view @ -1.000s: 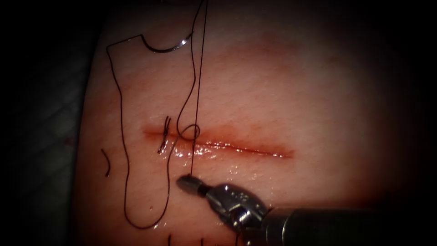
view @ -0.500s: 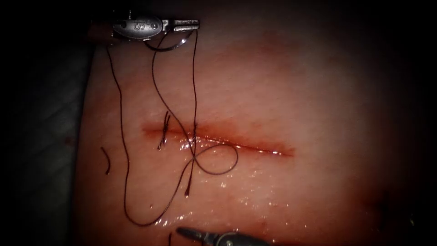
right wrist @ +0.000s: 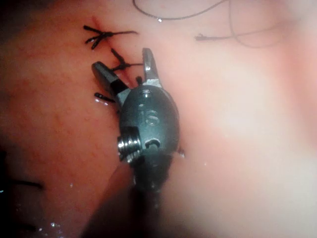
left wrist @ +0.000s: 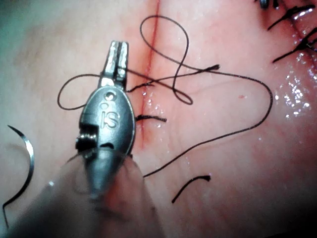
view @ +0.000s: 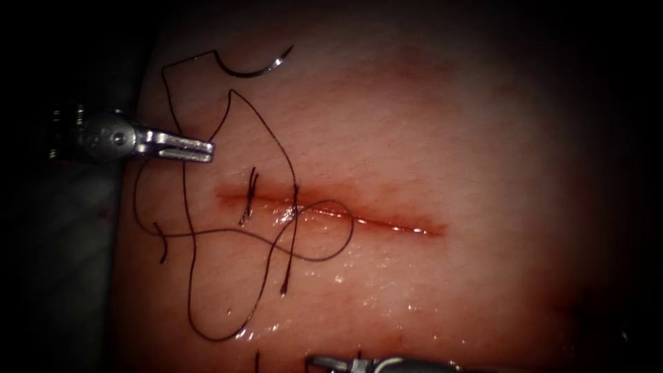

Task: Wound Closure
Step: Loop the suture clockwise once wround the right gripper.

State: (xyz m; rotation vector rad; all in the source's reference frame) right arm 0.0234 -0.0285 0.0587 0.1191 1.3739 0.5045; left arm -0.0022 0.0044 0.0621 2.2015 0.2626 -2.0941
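Note:
The curved needle [view: 252,66] lies loose on the tissue [view: 449,138] well above the cut's left end, held by neither tool and not in the tissue; it also shows as needle [left wrist: 27,163]. Its thread [view: 190,276] runs slack in loops, passes through a stitch [view: 295,200] at the cut [view: 387,222], and ends in a free tail [view: 283,287]. My left tool [view: 206,148] hovers left of the cut, jaws shut and holding the thread; close up, the left tool [left wrist: 118,49] points at the cut [left wrist: 154,29]. My right tool [view: 324,361] sits at the near edge; the right tool [right wrist: 121,58] stands open and holds nothing.
A finished stitch [view: 248,200] with short cut ends sits near the cut's left end. A cut scrap of thread [view: 160,245] lies farther left. Wet sheen covers the tissue below the cut. More knotted stitches [right wrist: 101,35] lie just past the right tool's jaws.
The right tool let go of the thread tail, opened and drew back to the near edge. The left tool kept hold of the thread and swung down left; the taut thread fell slack.

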